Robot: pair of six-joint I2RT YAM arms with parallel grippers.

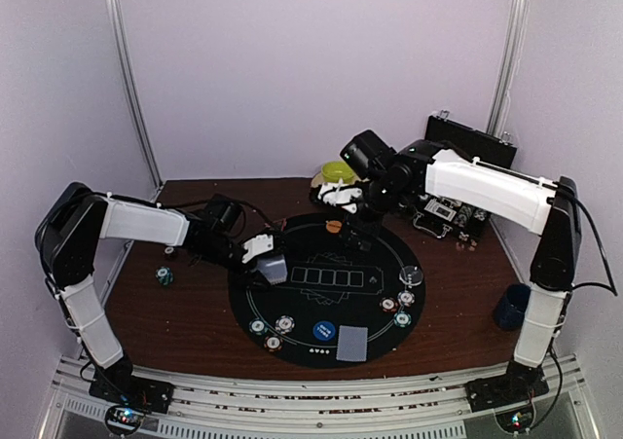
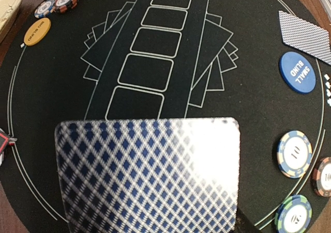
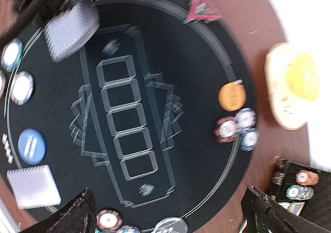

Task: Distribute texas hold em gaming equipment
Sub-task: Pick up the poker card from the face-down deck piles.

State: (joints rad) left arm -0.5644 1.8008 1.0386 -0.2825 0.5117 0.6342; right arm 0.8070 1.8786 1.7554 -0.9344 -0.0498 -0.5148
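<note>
My left gripper [image 1: 261, 252] is shut on grey-blue-backed playing cards [image 1: 274, 268] over the left side of the round black mat [image 1: 331, 264]. Those cards [image 2: 150, 176] fill the bottom of the left wrist view and hide the fingers. My right gripper [image 3: 168, 191] hangs open and empty above the mat's far edge [image 1: 343, 198]. Below it lie an orange disc [image 3: 231, 96] and three striped chips [image 3: 235, 128]. A red triangle marker [image 3: 201, 11] sits at the mat's rim. A blue disc [image 1: 324, 330], more cards [image 1: 351, 343], a clear disc [image 1: 412, 274] and chip groups [image 1: 273, 330] [image 1: 397, 306] lie on the near half.
A green bowl on its plate [image 1: 338, 173] stands just behind the right gripper. An open black case [image 1: 458, 215] with chips sits at the back right. The dark blue mug [image 1: 510, 306] is at the right edge. A few small chips lie on the table left of the mat.
</note>
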